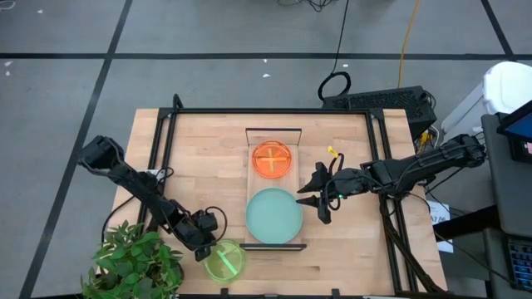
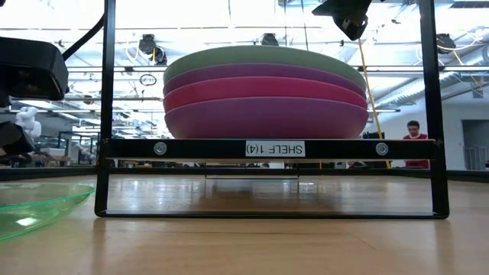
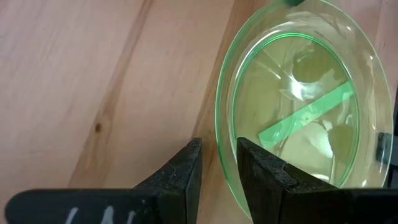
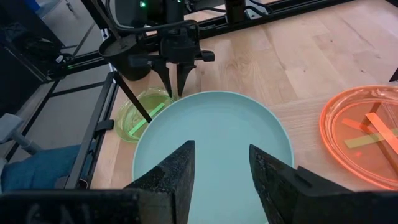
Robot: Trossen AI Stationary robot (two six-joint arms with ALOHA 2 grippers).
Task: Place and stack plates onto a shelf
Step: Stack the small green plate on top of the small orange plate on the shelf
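We see the left tool [image 3: 217, 171] low, its narrow gap straddling the green plate's [image 3: 298, 112] rim; the right tool [image 4: 221, 165] hangs open over the teal plate [image 4: 217, 137].

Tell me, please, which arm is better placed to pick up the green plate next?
The left: its gripper already straddles the green plate rim, jaws open. The right gripper hovers beside the teal plate on the shelf.

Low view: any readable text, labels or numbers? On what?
"SHELF 1(4)", mirrored: small white label centred on the black front rail under the stacked round plastic plates.
No other readable text; background signs in the room are too small.
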